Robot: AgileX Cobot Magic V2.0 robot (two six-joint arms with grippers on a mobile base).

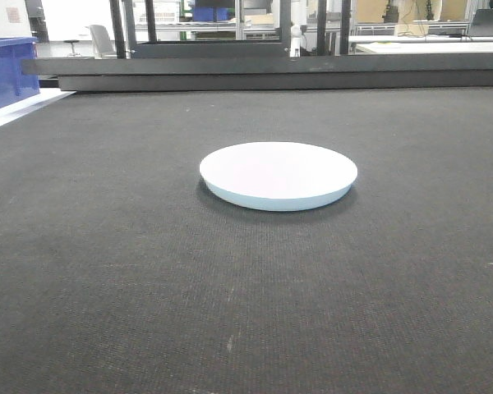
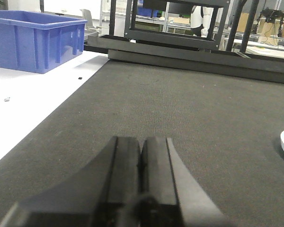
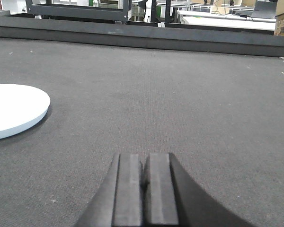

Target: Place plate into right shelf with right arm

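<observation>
On the mat (image 1: 107, 287) lies the plate (image 1: 278, 174), perhaps inverted; right hand (image 3: 143, 158) closed.

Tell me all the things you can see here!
plate: one, white with a pale blue edge, lying flat in the middle of the table top.
table top: one, dark grey and rough-looking, under the plate.
crate: one, blue, on the white surface at the far left.
white surface: one, white, along the left side of the table top.
rail: one, black, across the far edge of the table top.
left gripper: one, black, shut, low over the table top, left of the plate.
right gripper: one, black, shut, low over the table top, right of the plate.
</observation>
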